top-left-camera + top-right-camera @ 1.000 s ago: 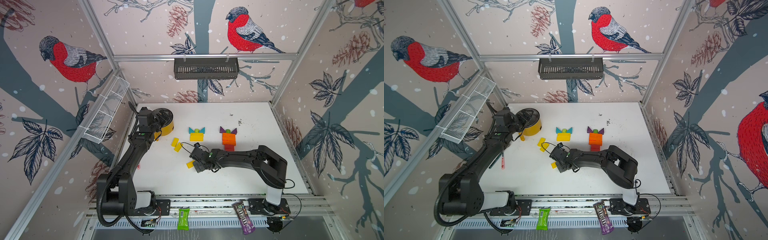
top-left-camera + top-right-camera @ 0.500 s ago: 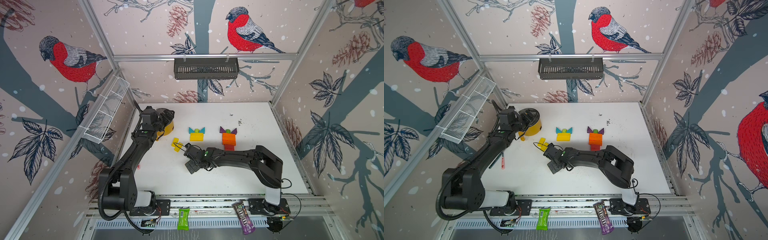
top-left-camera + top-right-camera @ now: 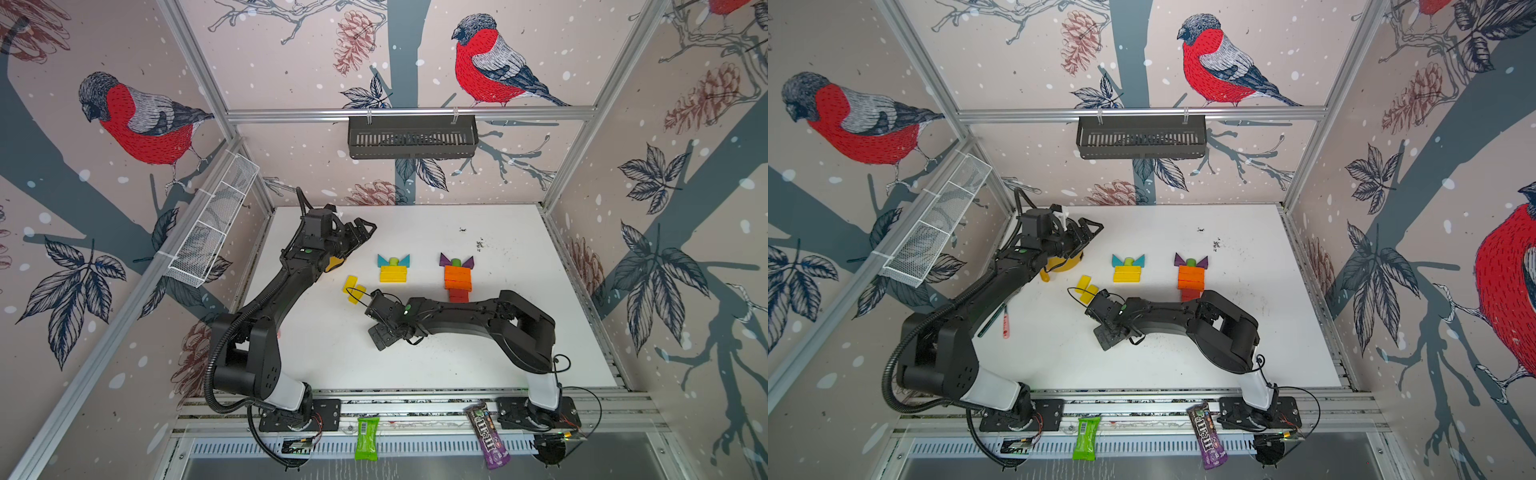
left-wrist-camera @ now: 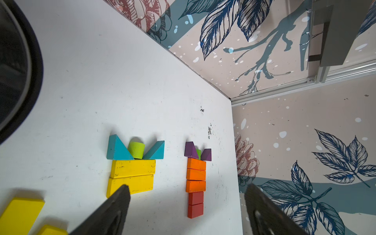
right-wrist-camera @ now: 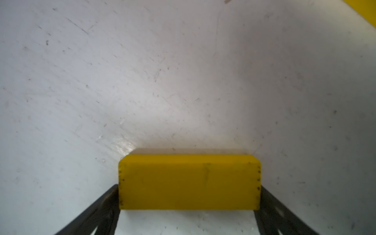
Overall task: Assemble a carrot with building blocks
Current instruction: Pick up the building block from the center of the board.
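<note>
Two block figures lie flat on the white table (image 3: 519, 332). One has two yellow bars (image 3: 392, 274) under teal triangles and a green piece. The other (image 3: 457, 279) stacks orange and red bars under purple triangles; both figures also show in the left wrist view. Loose yellow blocks (image 3: 353, 289) lie to their left. My right gripper (image 3: 380, 336) points down, open, and hides another yellow block in both top views. In the right wrist view this block (image 5: 189, 181) rests on the table with a finger at each end. My left gripper (image 3: 362, 232) hangs open and empty above the table, beside the yellow pot (image 3: 1064, 264).
A pink pen (image 3: 1005, 325) and a dark one lie at the table's left edge. A white wire basket (image 3: 212, 224) hangs on the left wall. A black basket (image 3: 411, 137) hangs on the back wall. Candy packs (image 3: 366, 438) sit on the front rail.
My right gripper has turned and come down over the loose yellow block, which stayed in place. My left gripper has swung right, off the pot.
</note>
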`<act>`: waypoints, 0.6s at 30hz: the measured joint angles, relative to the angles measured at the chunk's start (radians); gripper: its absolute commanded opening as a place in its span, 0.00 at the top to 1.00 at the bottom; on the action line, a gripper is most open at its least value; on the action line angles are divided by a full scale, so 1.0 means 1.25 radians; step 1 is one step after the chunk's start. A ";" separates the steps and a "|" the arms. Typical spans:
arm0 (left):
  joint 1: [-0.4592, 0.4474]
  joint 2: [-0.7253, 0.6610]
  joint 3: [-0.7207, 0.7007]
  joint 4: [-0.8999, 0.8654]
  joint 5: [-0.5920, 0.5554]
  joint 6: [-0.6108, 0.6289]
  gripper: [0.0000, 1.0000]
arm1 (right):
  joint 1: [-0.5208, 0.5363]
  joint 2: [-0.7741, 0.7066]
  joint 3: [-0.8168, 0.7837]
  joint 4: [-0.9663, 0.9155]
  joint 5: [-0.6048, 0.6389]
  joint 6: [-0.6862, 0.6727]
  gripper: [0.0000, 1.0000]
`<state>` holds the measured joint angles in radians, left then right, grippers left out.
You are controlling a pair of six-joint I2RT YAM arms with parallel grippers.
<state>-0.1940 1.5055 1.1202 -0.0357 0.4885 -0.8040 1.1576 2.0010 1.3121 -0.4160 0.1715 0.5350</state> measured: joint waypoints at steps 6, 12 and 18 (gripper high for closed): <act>0.000 -0.002 -0.001 -0.001 -0.013 0.000 0.11 | 0.005 0.005 -0.008 0.034 0.020 0.019 0.01; 0.000 -0.003 -0.002 -0.001 -0.017 0.000 0.11 | 0.005 0.011 -0.006 0.053 0.040 0.033 0.02; 0.000 -0.005 -0.004 -0.001 -0.018 0.000 0.11 | 0.007 0.000 -0.022 0.063 0.073 0.039 0.12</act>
<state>-0.1944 1.4994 1.1156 -0.0368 0.4664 -0.8040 1.1660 2.0006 1.2842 -0.3370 0.2626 0.5835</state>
